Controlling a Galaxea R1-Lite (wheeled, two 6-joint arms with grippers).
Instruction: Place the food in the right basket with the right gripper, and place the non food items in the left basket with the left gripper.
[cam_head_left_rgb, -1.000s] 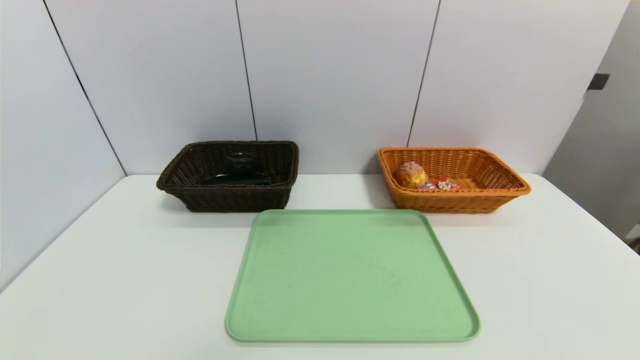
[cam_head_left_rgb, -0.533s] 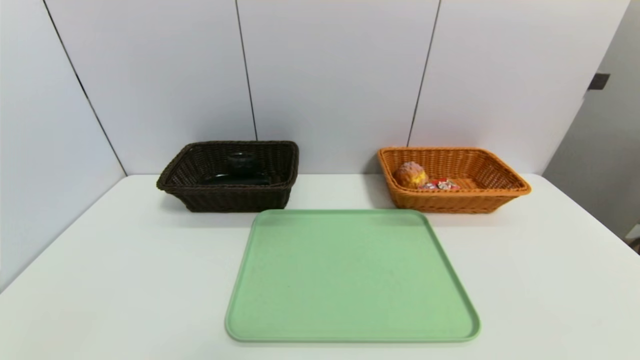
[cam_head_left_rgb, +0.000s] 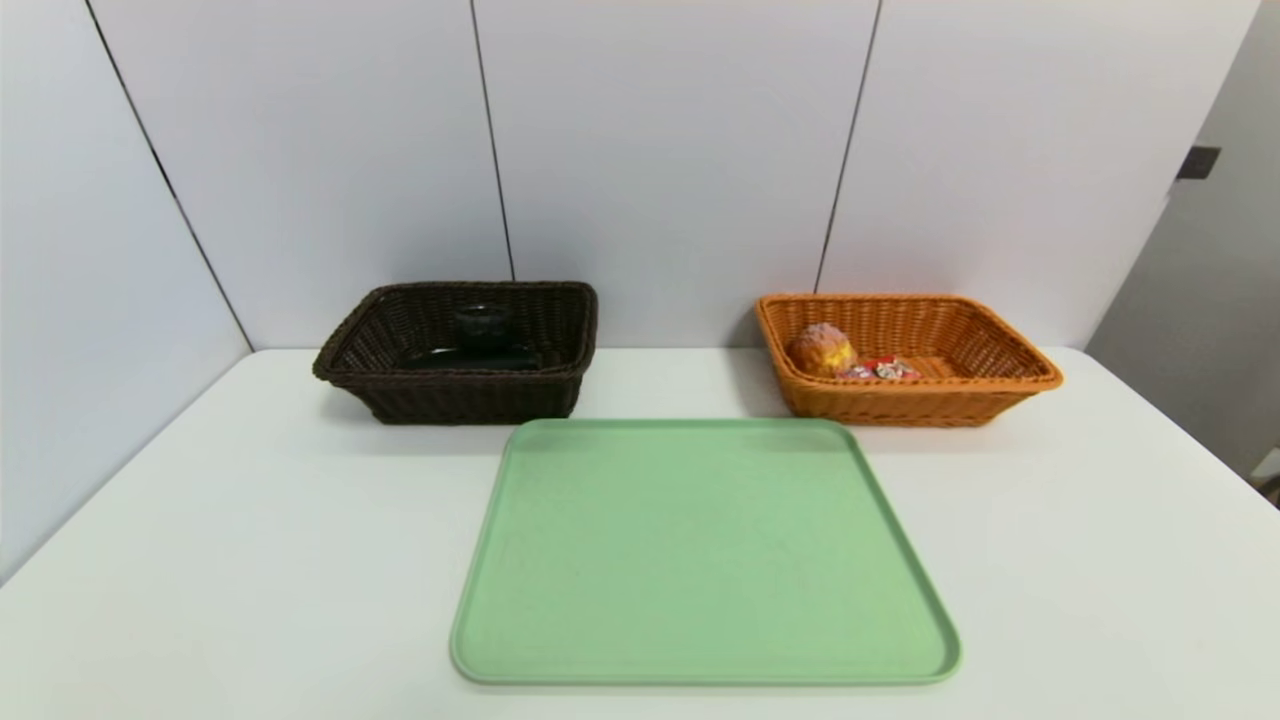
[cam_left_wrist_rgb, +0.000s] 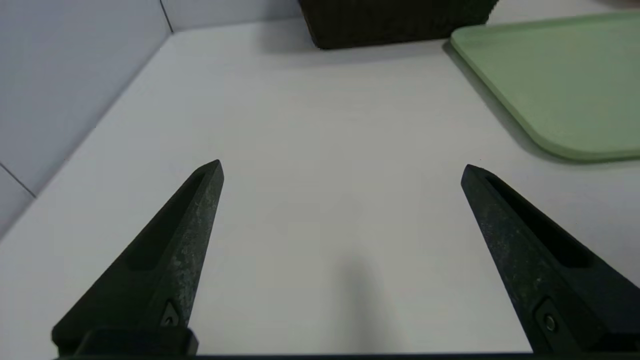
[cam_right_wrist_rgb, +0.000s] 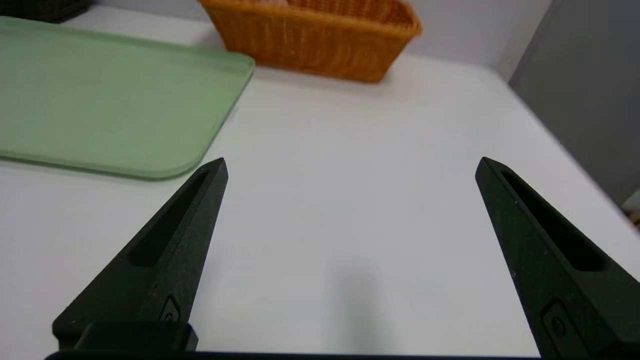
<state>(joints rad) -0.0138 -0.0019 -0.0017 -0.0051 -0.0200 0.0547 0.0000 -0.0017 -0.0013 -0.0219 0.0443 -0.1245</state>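
No writing is readable. On the white table (cam_head_left_rgb: 250, 520), by grey wall panels (cam_head_left_rgb: 660, 150), bun (cam_head_left_rgb: 820, 349) and carton (cam_head_left_rgb: 882, 369) lie in the orange basket (cam_head_left_rgb: 1000, 385); cup (cam_head_left_rgb: 482, 322) and pouch (cam_head_left_rgb: 470, 358) lie in the dark basket (cam_head_left_rgb: 460, 400). The green tray (cam_head_left_rgb: 700, 560) lies between both grippers, left gripper (cam_left_wrist_rgb: 342, 170) and right gripper (cam_right_wrist_rgb: 351, 165), fingers spread above the table.

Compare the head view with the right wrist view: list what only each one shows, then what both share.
Only the head view: the red carton inside the orange basket, plus dark items in the brown basket.

Only the right wrist view: the right gripper, open, empty, above the bare table beside the tray.

Both: the orange basket, green tray, white table and a bit of the bun and brown basket.
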